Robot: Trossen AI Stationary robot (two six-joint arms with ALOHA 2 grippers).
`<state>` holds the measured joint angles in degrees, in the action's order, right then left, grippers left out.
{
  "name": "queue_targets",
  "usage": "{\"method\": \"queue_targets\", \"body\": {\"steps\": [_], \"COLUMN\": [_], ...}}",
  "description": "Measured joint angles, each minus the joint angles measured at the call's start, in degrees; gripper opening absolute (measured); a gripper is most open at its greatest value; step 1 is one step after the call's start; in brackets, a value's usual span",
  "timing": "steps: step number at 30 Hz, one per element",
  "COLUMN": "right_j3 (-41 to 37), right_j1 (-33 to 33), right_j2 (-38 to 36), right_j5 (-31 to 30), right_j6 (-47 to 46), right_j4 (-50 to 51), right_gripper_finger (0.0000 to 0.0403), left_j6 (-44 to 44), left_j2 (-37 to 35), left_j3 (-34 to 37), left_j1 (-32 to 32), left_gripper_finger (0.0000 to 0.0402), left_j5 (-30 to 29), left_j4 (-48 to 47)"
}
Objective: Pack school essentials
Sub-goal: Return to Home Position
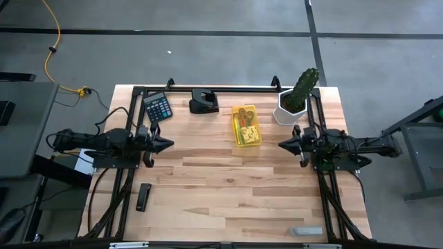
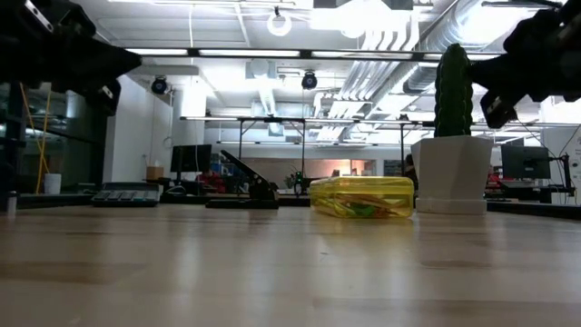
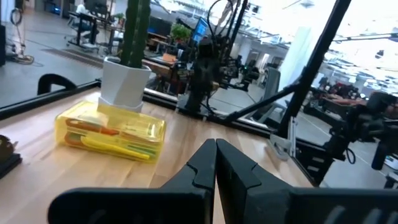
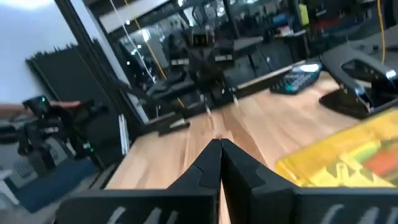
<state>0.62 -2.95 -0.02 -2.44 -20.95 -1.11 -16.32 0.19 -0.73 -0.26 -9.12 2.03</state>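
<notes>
A clear yellow case (image 1: 246, 125) lies flat on the far middle of the table, with coloured stationery inside it; it also shows in the low view (image 2: 362, 197), the left wrist view (image 3: 111, 132) and the right wrist view (image 4: 348, 158). My left gripper (image 1: 169, 144) is shut at the table's left side, raised and pointing level toward the right. My right gripper (image 1: 282, 145) is shut at the right side, raised and pointing level toward the left. Neither touches anything.
A black calculator (image 1: 158, 107) and a black hole punch (image 1: 203, 102) sit at the far left. A potted cactus (image 1: 296, 100) stands right of the case. A flat black bar (image 1: 143, 197) lies near left, a grey piece (image 1: 305, 231) near right. Bare wood fills the middle.
</notes>
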Motion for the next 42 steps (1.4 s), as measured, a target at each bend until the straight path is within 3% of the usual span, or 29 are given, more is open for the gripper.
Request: {"method": "queue_targets", "body": {"steps": [42], "right_j3": [0.0], "right_j1": [0.1], "right_j2": [0.4], "right_j5": [-0.6], "right_j6": [0.0], "right_j4": [0.0], "right_gripper_finger": [0.0000], "left_j6": [0.0], "left_j2": [0.3], "left_j3": [0.0], "left_j1": [-1.0], "left_gripper_finger": [0.0000], "left_j5": [-0.2], "left_j4": [-0.1]}}
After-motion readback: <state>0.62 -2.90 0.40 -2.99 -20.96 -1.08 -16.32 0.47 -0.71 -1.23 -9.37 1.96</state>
